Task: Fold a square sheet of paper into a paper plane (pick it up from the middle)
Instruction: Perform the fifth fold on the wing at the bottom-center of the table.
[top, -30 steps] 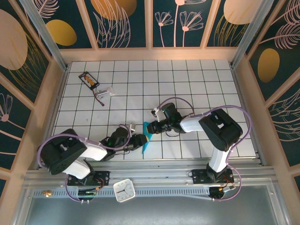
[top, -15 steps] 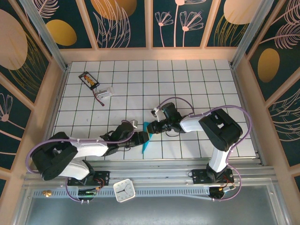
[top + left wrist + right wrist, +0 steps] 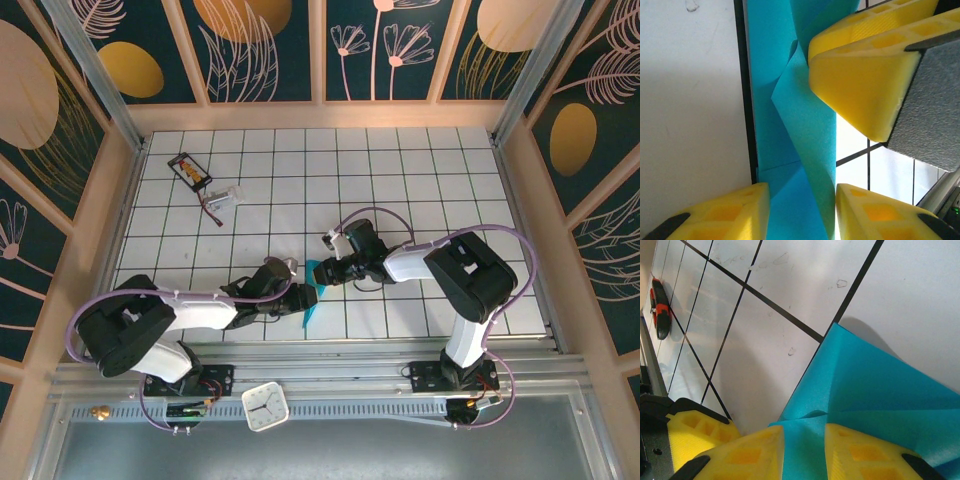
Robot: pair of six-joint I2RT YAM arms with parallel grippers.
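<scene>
Paper plane [image 3: 875, 385], a half-folded piece of thin matte teal-blue paper with sharp diagonal creases, lies with one end under the right claw [image 3: 805, 447]. Its yellow jaws stand narrow, with a small raised pleat of paper in the gap. Just beside that claw the left claw [image 3: 802, 210] straddles the folded strip. Its blocky yellow fingers [image 3: 725, 212], moulded with square hollows, stand a little apart with paper filling the space between them; whether they squeeze it I cannot tell. One wedge-shaped finger of the right claw, yellow with a gritty grey face, overlaps the plane in the left wrist view and hides the paper beneath. The plane lies as a slim pointed strip on the white bench [image 3: 400, 170], smooth and ruled with black grid lines. Well apart from the plane, beyond it and to its left, lie a small black card with orange marks [image 3: 190, 170] and a pale little piece with a red wire [image 3: 224, 197]. Nearer than the plane, a white square clock [image 3: 266, 407] rests on the metal rail.
</scene>
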